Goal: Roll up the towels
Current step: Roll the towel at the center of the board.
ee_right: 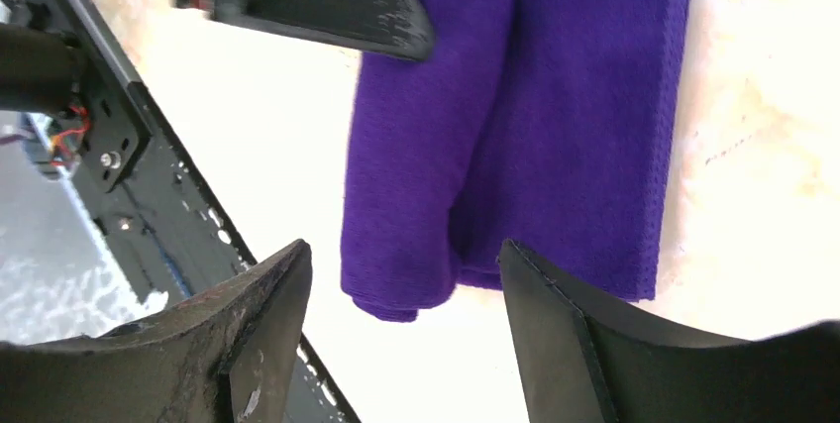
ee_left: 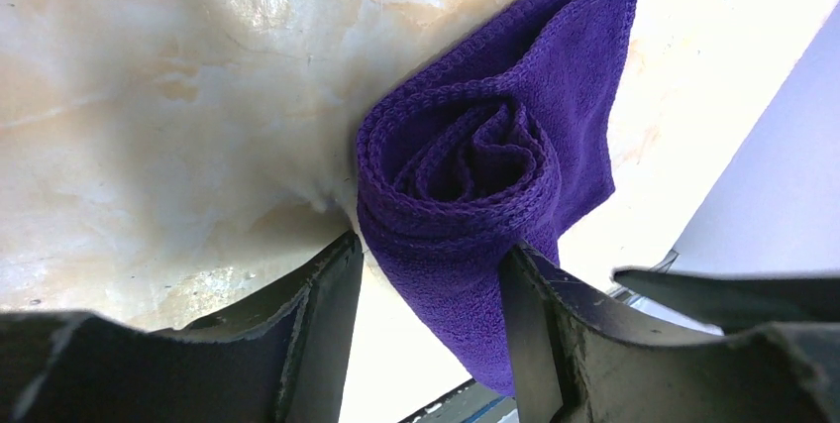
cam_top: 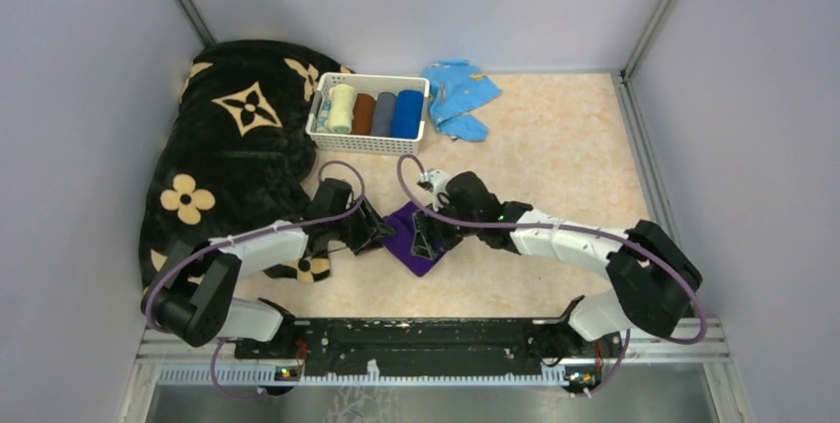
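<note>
A dark purple towel [cam_top: 409, 242] lies on the table between my two grippers, partly rolled. The left wrist view shows the roll's spiral end [ee_left: 466, 160] with a flat flap beyond it. My left gripper [ee_left: 431, 245] straddles that end, and both fingertips touch the roll's sides. My right gripper [ee_right: 404, 245] stands open over the roll's other end [ee_right: 406, 205], not yet gripping it. In the top view the left gripper [cam_top: 381, 232] and right gripper [cam_top: 428, 235] face each other across the towel. A pale yellow roll [cam_top: 342, 108] and a royal blue roll [cam_top: 407, 113] lie in the basket.
A white basket [cam_top: 368, 143] at the back also holds a rust roll and a grey roll. A black blanket with tan flowers [cam_top: 238, 146] covers the left side. A light blue cloth [cam_top: 458, 98] lies right of the basket. Grey walls enclose the table.
</note>
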Motion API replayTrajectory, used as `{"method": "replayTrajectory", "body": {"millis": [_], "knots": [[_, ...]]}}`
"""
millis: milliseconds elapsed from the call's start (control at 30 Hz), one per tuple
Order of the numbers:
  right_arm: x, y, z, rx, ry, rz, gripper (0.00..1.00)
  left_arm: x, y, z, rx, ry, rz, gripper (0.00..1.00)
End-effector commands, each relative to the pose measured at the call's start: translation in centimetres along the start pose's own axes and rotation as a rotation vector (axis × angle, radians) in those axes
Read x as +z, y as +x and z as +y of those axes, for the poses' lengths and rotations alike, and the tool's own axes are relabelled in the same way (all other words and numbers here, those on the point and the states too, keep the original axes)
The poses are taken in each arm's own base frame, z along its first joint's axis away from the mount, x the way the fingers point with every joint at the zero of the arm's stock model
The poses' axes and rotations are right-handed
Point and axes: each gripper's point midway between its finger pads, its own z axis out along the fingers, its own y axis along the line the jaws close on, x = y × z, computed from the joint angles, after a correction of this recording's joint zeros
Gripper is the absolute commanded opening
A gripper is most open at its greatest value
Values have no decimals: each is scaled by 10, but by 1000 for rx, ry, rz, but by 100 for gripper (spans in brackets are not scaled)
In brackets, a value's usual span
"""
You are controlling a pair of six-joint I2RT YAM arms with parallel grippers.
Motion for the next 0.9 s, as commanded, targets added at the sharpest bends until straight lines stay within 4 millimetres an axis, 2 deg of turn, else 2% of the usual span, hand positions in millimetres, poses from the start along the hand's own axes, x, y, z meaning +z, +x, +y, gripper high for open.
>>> {"method": "replayTrajectory", "body": {"millis": [0,133,333,467,600,667,733,867], "knots": [[-17,-26,4,-268,259,-60,69,4,5,36,-10,-155,7,59],[-8,-28,20,-399,357,-66,68,6,6,36,-5,-169,10,60],[23,-7,30,-572,468,-2,67,7,8,38,-1,-193,13,60],[40,9,23,-652,529,53,67,7,8,39,-1,-200,12,60],[52,29,4,-687,580,125,63,8,10,36,-2,-190,23,62],[55,37,-5,-703,600,150,58,7,10,33,-1,-177,23,63],[57,43,-10,-702,595,178,47,6,10,30,0,-162,22,65],[59,49,1,-607,450,198,25,-3,8,20,4,-113,0,69]]}}
